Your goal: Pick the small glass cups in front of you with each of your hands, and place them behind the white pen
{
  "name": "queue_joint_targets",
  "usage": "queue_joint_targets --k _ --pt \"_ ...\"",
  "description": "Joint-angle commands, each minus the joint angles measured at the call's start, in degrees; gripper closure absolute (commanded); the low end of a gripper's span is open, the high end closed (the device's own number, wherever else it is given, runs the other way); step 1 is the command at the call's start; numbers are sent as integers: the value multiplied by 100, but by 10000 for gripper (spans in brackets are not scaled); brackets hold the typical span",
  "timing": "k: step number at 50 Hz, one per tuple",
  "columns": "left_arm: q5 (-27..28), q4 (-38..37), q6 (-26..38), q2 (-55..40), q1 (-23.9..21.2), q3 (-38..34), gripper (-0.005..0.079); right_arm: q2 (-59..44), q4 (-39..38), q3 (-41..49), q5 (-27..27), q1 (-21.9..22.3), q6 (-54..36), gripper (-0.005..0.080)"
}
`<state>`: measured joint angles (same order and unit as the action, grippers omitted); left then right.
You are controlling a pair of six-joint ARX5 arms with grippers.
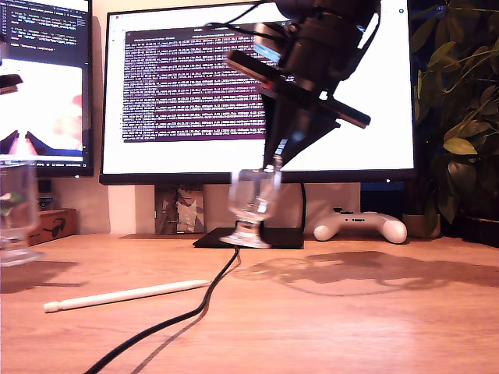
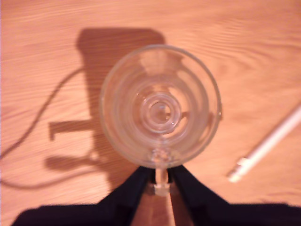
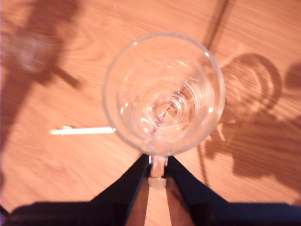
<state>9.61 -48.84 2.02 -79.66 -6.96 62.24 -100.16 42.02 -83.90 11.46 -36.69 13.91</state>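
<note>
Black cable point(image 1: 156, 331) and slim off-white pen point(image 1: 125, 296) lay foremost on the wooden desk point(image 1: 351, 327). The first gripper point(image 2: 161, 181) pinched the handle of the first clear stemmed glass mug point(image 2: 160, 108), and the second gripper point(image 3: 157, 176) that of the second mug point(image 3: 164, 94).

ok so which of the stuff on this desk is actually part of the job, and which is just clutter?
Job:
- first glass cup, handle clamped in my first gripper
- second glass cup, handle clamped in my second gripper

Lying about:
- white pen
- black cable
- game controller
- monitor
- plant
</note>
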Motion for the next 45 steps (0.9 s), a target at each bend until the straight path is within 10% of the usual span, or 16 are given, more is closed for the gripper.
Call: queue_joint_targets --k 1,45 --pt "48 44 -7 103 -164 0 766 -63 -184 -142 59 -57 55 765" --pt "55 35 -13 103 -898 0 766 -1150 -107 -1067 144 -564 50 765"
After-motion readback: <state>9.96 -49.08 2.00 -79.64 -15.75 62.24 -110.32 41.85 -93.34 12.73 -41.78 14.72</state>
